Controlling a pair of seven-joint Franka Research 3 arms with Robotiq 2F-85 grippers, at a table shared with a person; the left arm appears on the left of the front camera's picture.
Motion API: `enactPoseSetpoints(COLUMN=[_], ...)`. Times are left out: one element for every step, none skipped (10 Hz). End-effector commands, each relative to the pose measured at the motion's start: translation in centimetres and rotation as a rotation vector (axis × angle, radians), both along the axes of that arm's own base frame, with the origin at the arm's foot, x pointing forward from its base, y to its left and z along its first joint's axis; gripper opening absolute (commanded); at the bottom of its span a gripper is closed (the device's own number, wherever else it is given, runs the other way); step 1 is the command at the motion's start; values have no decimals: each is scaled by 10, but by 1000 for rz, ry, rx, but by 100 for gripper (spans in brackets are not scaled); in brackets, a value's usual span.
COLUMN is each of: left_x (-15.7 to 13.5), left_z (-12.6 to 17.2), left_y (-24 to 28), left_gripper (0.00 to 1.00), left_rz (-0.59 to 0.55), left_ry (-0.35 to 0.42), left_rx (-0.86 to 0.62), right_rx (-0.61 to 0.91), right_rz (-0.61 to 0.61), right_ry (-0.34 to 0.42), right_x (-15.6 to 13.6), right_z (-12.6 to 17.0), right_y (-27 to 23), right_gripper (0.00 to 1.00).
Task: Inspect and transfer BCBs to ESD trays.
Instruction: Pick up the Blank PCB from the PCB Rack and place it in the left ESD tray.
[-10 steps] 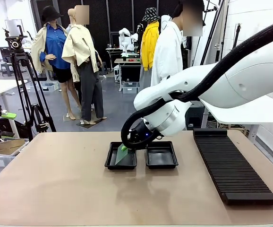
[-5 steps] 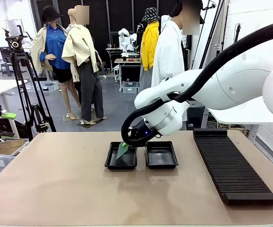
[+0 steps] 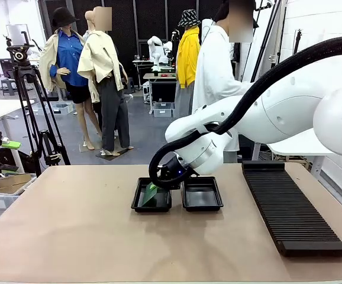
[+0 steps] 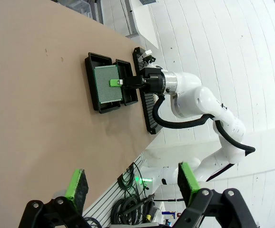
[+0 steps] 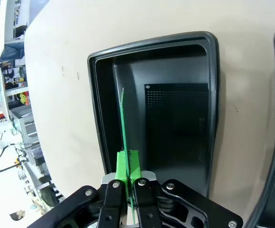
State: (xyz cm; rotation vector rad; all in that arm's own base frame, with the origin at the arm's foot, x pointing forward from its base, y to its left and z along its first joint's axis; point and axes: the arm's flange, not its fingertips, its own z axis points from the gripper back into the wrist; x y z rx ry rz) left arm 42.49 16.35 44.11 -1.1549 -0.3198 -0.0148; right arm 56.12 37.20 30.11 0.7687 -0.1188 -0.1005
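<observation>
While the right end effector [image 3: 159,184] stays pinched on one edge of the BCB [image 3: 151,195], note that it has come down and shifted slightly left over the past second. The board now sits lower inside the left ESD tray [image 3: 136,205], tilted on edge and not lying flat. From the right wrist view you see the board edge-on, near one long wall of that tray; you cannot tell whether its lower edge touches the floor. The right ESD tray [image 3: 202,206] stands just beside it. The left end effector [image 4: 132,183] hangs spread wide above the worktop [image 3: 70,236], well apart from both trays. The ribbed rack [image 3: 289,213] has not moved.
</observation>
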Motion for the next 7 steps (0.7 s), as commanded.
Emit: enactPoseSetpoints(left_x=[-1,-1,-1,-1,-1,-1,-1], left_z=[4,4,4,4,4,4,4], left_y=[1,1,1,1,1,1,1], left_gripper=[100,100,100,100,100,100,100], left_rz=[4,4,4,4,4,4,4], left_ry=[11,11,11,11,11,11,11], left_rx=[-1,-1,-1,-1,-1,-1,-1], right_rx=[-2,-2,-2,-2,-2,-2,-2], right_rz=[-5,-5,-5,-5,-5,-5,-5], right_ry=[-2,-2,-2,-2,-2,-2,-2], right_x=[0,0,0,0,0,0,0], right_z=[1,1,1,1,1,1,1], right_y=[-3,-3,-3,-3,-3,-3,-3], right_gripper=[0,0,0,0,0,0,0])
